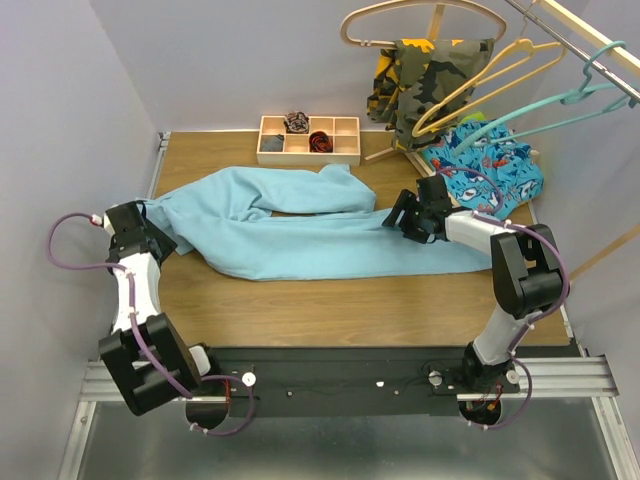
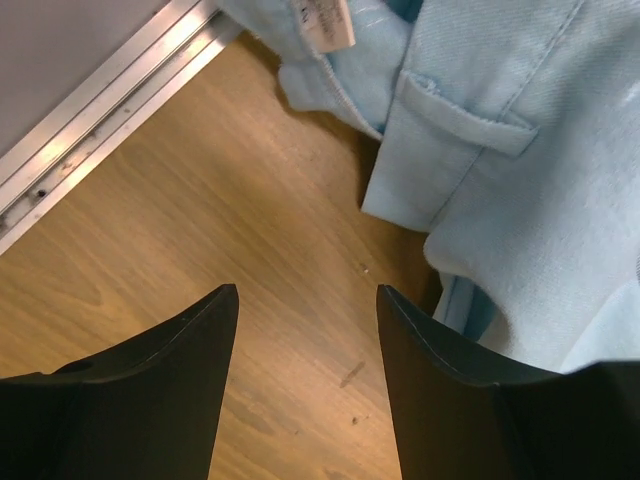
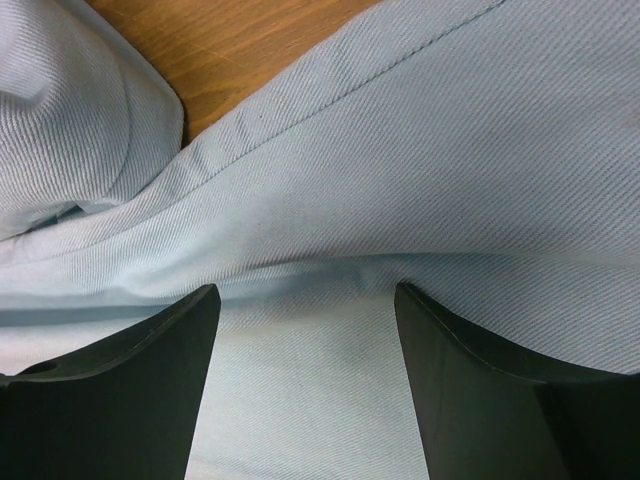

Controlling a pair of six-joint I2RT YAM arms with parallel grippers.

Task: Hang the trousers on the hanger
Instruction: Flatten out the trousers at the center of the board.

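The light sky-blue trousers (image 1: 300,230) lie spread across the wooden table, waist at the left and legs running right. The teal hanger (image 1: 560,100) hangs from a rail at the upper right, away from both arms. My left gripper (image 1: 160,232) sits at the waist end. In its wrist view the left gripper (image 2: 307,300) is open over bare wood, with the waistband and a belt loop (image 2: 470,120) just ahead to the right. My right gripper (image 1: 395,218) is low over a trouser leg. In its wrist view the right gripper (image 3: 307,300) is open, with wrinkled trouser cloth (image 3: 400,180) beneath and between its fingers.
A wooden compartment tray (image 1: 308,152) stands at the back. A camouflage garment (image 1: 430,75), a blue shark-print cloth (image 1: 490,165), a yellow hanger (image 1: 490,80) and a pale wooden hanger (image 1: 420,12) crowd the back right. A metal rail (image 2: 100,130) borders the table's left edge.
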